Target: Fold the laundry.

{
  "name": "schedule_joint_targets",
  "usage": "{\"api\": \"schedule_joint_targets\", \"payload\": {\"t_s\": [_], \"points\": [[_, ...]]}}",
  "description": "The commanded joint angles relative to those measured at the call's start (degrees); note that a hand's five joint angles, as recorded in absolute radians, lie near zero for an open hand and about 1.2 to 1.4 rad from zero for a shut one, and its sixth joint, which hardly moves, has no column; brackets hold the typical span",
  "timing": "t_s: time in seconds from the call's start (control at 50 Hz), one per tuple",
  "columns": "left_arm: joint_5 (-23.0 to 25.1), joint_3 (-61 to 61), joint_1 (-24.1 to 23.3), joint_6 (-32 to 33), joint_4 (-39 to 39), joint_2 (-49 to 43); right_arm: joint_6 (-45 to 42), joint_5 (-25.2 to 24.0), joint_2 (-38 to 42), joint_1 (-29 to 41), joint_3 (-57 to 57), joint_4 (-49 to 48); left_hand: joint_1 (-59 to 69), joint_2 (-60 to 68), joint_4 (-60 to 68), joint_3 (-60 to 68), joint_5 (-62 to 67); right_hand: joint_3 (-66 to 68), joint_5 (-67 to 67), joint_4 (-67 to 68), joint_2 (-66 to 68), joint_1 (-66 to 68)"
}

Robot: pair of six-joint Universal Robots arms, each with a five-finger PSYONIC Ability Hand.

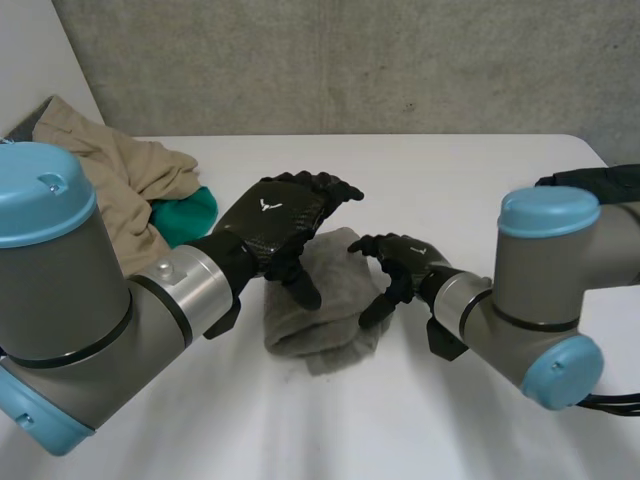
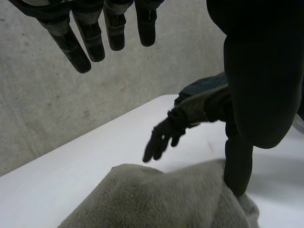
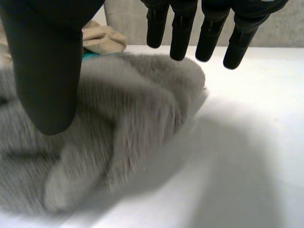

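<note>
Grey fleece cloth lies mid-table, doubled into a thick, lumpy bundle; I judge its fold mostly done, though untidy. My left hand hangs over it, fingers straight, thumb tip above the fleece, and my right hand sits just beside its edge, fingers relaxed, gripping nothing. Left to do: beige garment and teal cloth, heaped unfolded at far left.
</note>
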Motion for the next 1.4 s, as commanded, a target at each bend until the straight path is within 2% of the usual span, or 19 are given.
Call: {"api": "schedule_joint_targets", "payload": {"t_s": [0.02,0.08,0.16,0.22,0.28,0.36,0.4,0.46,0.52,0.74,0.96,1.08,1.18,1.26,1.28,1.32,1.34,1.4], "points": [[-0.4,0.2,0.3,0.2,0.0,1.3,-5.7,1.4,-4.7,-0.6,0.2,9.1,-1.7,-1.6,-1.5,-1.9,-3.0,-6.6,-5.4,-6.4,-8.3,-7.3],[-0.5,0.5,1.5,-0.1,0.0,2.4,-12.1,4.9,-7.9,-1.0,0.1,14.4,-1.7,-1.6,-1.5,-1.9,-3.0,-9.0,-7.8,-8.7,-10.7,-9.7],[-1.2,2.0,3.0,-0.6,0.0,2.6,-20.2,9.0,-10.6,-1.3,-1.8,15.8,-1.7,-1.6,-1.5,-1.9,-3.0,-9.0,-7.8,-8.7,-10.7,-9.7],[-2.5,5.1,2.9,-0.9,-0.8,1.6,-24.0,10.3,-10.7,-0.8,-4.7,14.2,-1.7,-1.6,-1.5,-1.9,-3.0,-9.0,-7.8,-8.7,-10.7,-9.7],[-4.7,8.2,2.2,-0.9,-2.4,-1.4,-24.3,9.9,-8.8,0.5,-7.7,13.0,-1.7,-1.6,-1.5,-1.9,-3.0,-9.0,-7.8,-8.7,-10.7,-9.7],[-11.6,14.6,0.7,0.0,-8.0,-8.5,-24.1,8.4,-4.1,3.2,-13.1,13.0,-1.7,-1.6,-1.5,-1.9,-3.0,-9.0,-7.8,-8.7,-10.7,-9.7],[-16.5,18.3,-0.3,1.2,-12.4,-13.4,-24.1,8.0,-1.3,4.2,-15.4,13.9,-1.7,-1.6,-1.5,-1.9,-3.0,-9.0,-7.8,-8.7,-10.7,-9.7],[-21.3,22.0,-1.2,2.4,-17.4,-19.8,-24.1,7.7,1.8,5.1,-17.5,14.3,-1.7,-1.6,-1.5,-1.9,-3.0,-9.0,-7.8,-8.7,-10.7,-9.7],[-23.7,24.1,-1.5,3.8,-20.1,-24.8,-24.1,7.7,4.3,5.6,-18.6,14.1,-1.7,-1.6,-1.5,-1.9,-3.0,-9.0,-7.8,-8.7,-10.7,-9.7],[-22.9,25.1,-1.0,6.6,-17.8,-32.3,-24.9,6.8,11.3,6.6,-18.9,12.1,-1.7,-1.6,-1.5,-1.9,-3.0,-9.0,-7.8,-8.7,-10.7,-9.7],[-22.6,24.4,0.3,7.3,-17.4,-28.1,-33.1,7.1,9.3,4.4,-19.1,12.0,-1.7,-1.6,-1.5,-1.9,-3.0,-9.0,-7.8,-8.7,-10.7,-9.7],[-20.0,23.8,0.4,6.8,-17.5,-22.5,-39.4,7.3,4.5,5.6,-15.7,11.9,-1.7,-1.6,-1.5,-1.9,-3.0,-9.0,-7.8,-8.7,-10.7,-9.7],[-14.3,23.7,0.5,6.2,-17.4,-15.8,-43.7,8.2,-1.0,8.3,-9.1,7.0,-1.7,-1.6,-1.5,-1.9,-3.0,-9.0,-7.8,-8.7,-10.7,-9.7],[-7.4,23.7,0.6,5.3,-17.3,-10.9,-45.7,9.9,-4.9,11.5,-0.4,1.2,-1.7,-1.6,-1.5,-1.9,-3.0,-9.0,-7.8,-8.7,-10.7,-9.7],[-3.6,23.6,0.7,4.8,-17.5,-9.4,-45.8,10.2,-6.0,12.6,3.3,-1.1,-1.7,-1.6,-1.5,-1.9,-3.0,-9.0,-7.8,-8.7,-10.7,-9.7],[0.0,23.5,0.8,4.6,-17.6,-8.3,-45.7,10.4,-6.7,13.8,6.9,-3.9,-1.7,-1.6,-1.5,-1.9,-3.0,-9.0,-7.8,-8.7,-10.7,-9.7],[4.4,23.3,1.1,4.8,-17.8,-7.4,-45.4,10.5,-6.9,15.1,10.1,-7.3,-1.7,-1.6,-1.5,-1.9,-3.0,-9.0,-7.8,-8.7,-10.7,-9.7],[11.1,22.4,1.3,5.0,-18.3,-6.6,-45.3,10.6,-6.2,16.5,13.9,-12.2,-1.7,-1.6,-1.5,-1.9,-3.0,-9.0,-7.8,-8.7,-10.7,-9.7]]}}
